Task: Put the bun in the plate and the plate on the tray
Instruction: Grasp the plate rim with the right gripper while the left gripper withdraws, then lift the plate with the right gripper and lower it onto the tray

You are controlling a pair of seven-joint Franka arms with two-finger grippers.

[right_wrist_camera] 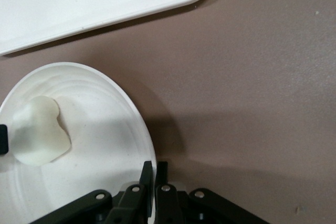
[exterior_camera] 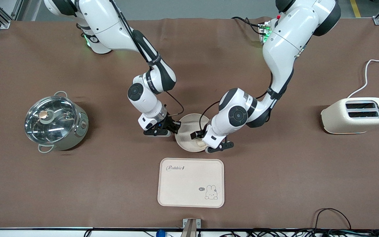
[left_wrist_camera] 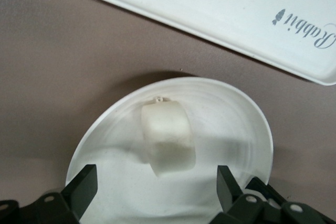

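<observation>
1. Resting in the plate [exterior_camera: 189,131], the bun [left_wrist_camera: 168,139] marks the first step as done; the plate has yet to reach the tray [exterior_camera: 191,182], which lies nearer the front camera.
2. The left gripper [left_wrist_camera: 156,184] hovers over the plate with its jaws wide, the bun lying free between them.
3. The right gripper [right_wrist_camera: 154,179] is pinched narrow on the plate's rim at the right arm's end.
4. Next, by judgement: the plate is carried level onto the tray.
5. The right wrist view shows the rim pinch; the front view hides it under the arms, and barely shows the bun.
</observation>
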